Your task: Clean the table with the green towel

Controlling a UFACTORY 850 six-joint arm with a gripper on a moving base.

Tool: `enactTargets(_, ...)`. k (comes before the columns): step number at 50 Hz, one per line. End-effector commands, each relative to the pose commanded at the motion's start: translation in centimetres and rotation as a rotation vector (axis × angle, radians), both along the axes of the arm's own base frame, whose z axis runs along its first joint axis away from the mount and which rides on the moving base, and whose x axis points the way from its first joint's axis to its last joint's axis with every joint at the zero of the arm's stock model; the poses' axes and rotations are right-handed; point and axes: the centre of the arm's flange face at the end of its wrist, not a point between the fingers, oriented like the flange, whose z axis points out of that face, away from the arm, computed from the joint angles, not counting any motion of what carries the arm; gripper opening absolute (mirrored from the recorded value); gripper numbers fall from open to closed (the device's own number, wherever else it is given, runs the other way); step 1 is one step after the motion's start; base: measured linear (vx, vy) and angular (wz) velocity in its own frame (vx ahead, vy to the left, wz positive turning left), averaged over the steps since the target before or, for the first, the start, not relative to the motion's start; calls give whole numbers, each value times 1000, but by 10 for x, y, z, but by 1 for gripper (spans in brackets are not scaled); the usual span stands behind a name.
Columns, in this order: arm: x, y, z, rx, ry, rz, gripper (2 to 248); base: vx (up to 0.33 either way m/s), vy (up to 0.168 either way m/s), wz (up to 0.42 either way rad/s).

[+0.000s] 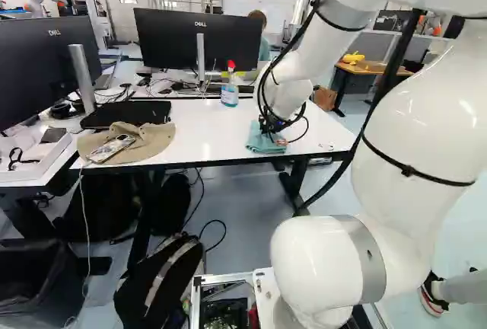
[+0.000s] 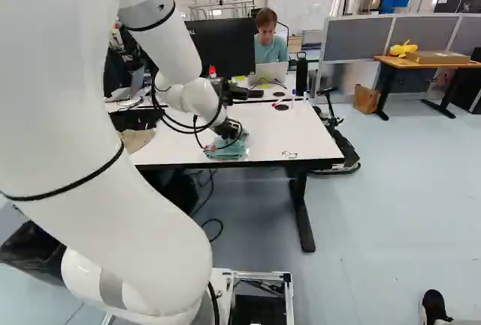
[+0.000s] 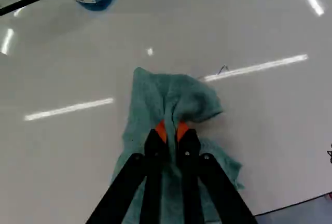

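At the white table (image 1: 209,135), my gripper (image 1: 272,127) is down on the green towel (image 1: 259,143) near the front edge. In the right base view the towel (image 2: 225,147) lies bunched under the gripper (image 2: 231,131). The wrist view has the gripper (image 3: 172,130) shut on a fold of the towel (image 3: 155,92), pinched between the orange pads. The cloth spreads ahead of and under the fingers on the tabletop. Small dark pen-like marks (image 3: 223,69) show on the table just beyond the towel.
A spray bottle (image 1: 230,89) with a red top stands behind the towel. A beige hat (image 1: 141,142) with a phone on it and a black laptop (image 1: 128,113) lie farther left. Monitors (image 1: 173,39) stand at the back. A backpack (image 1: 160,279) is on the floor.
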Motion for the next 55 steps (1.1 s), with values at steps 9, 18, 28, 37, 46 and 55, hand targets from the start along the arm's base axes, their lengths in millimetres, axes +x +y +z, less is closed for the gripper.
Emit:
enactTargets(9, 18, 0, 0, 0, -3, 1, 42, 0, 0, 0)
enactTargets(18, 36, -2, 0, 0, -7, -1, 42, 0, 0, 0)
enactTargets(28, 54, -10, 0, -1, -13, -16, 42, 0, 0, 0)
enactTargets(37, 65, -23, -1, -1, -17, -40, 42, 0, 0, 0)
enactTargets(46, 73, -37, -1, -2, -21, -67, 42, 0, 0, 0)
enactTargets(55, 77, -53, -1, -2, -23, -96, 42, 0, 0, 0)
